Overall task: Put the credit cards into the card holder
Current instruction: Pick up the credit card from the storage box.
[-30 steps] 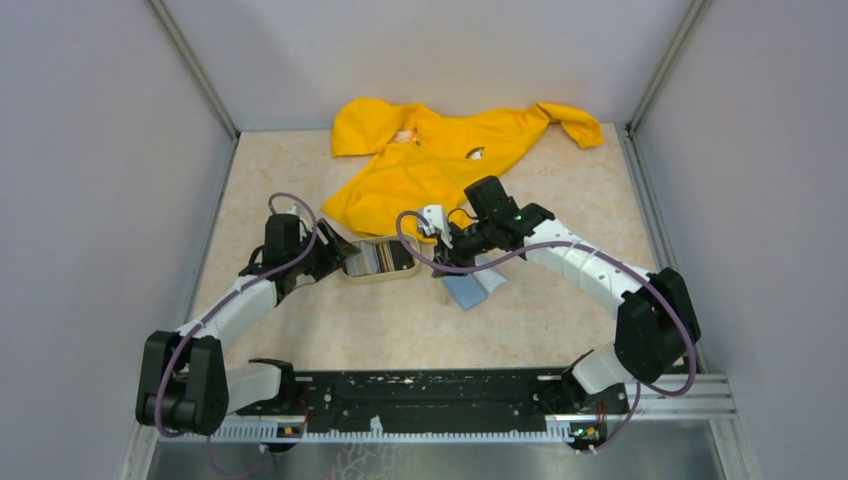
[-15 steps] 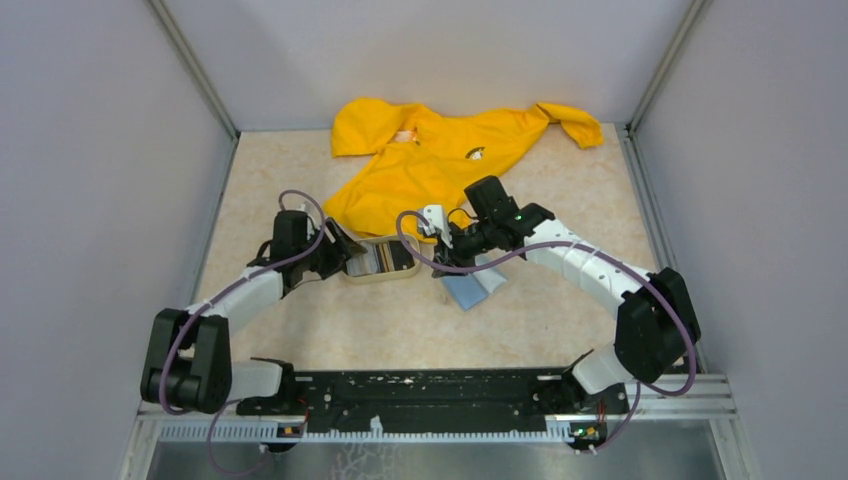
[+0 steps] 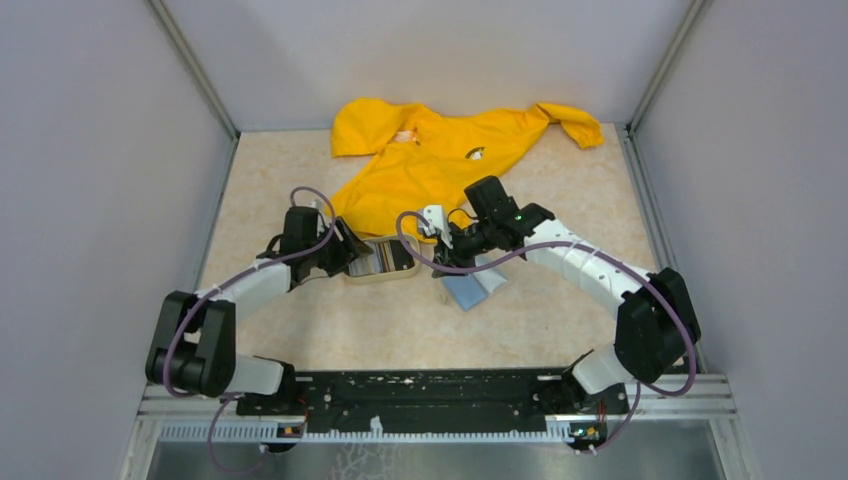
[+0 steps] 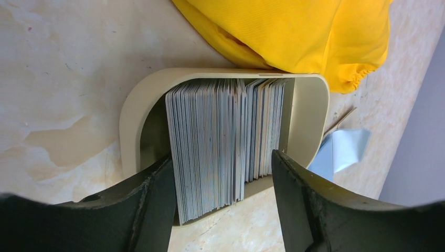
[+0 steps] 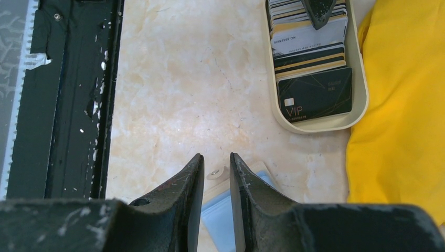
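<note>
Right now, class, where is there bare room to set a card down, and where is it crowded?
Free: the bare table between the tray and the black base rail, and the strip beside the left wall. Crowded: the middle, where yellow jacket, tray of credit cards, card holder, left gripper and right gripper cluster.

Count: 2 arms, left arm (image 3: 250, 287) and right arm (image 3: 580, 262). 1 beige tray (image 4: 131, 105), centre frame. 1 stack of credit cards (image 4: 220, 142) in it, too tightly packed to count. 1 card holder (image 3: 470, 290). 1 yellow garment (image 3: 440, 160), upper centre.
</note>
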`<state>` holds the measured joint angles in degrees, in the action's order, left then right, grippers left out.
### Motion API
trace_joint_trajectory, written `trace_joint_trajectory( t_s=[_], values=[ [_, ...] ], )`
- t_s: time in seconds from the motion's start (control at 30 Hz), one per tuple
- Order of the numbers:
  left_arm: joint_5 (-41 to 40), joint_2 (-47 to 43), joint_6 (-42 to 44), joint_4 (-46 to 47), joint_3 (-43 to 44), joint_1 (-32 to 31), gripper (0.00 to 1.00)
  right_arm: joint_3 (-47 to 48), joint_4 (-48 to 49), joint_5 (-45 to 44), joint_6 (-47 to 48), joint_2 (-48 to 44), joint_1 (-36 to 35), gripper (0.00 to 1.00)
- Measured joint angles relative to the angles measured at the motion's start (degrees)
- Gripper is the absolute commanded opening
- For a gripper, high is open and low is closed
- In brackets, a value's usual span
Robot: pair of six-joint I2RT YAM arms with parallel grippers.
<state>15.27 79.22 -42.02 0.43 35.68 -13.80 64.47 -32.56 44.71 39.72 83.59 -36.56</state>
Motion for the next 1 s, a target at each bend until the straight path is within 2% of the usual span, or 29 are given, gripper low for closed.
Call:
trace_joint_trajectory(
  t_s=[0.4, 0.67, 0.8, 1.0],
  values=[
    [-0.9, -7.0, -0.9, -1.3, 0.0, 0.0, 0.57, 0.0, 0.0, 0.4, 0.2, 0.0, 0.3, 0.25],
    [-2.0, -6.0, -0.8, -2.3, 0.0, 0.0, 0.41, -0.3, 0.0, 0.5, 0.2, -0.3, 0.5, 0.25],
    [-3.0, -4.5, -0.6, -3.3, 0.0, 0.0, 0.36, -0.3, 0.0, 0.6, 0.2, -0.4, 0.8, 0.25],
    [-4.9, -4.0, 0.0, -4.7, 0.0, 0.0, 0.22, -0.3, 0.0, 0.6, 0.2, -0.4, 0.8, 0.25]
  ],
)
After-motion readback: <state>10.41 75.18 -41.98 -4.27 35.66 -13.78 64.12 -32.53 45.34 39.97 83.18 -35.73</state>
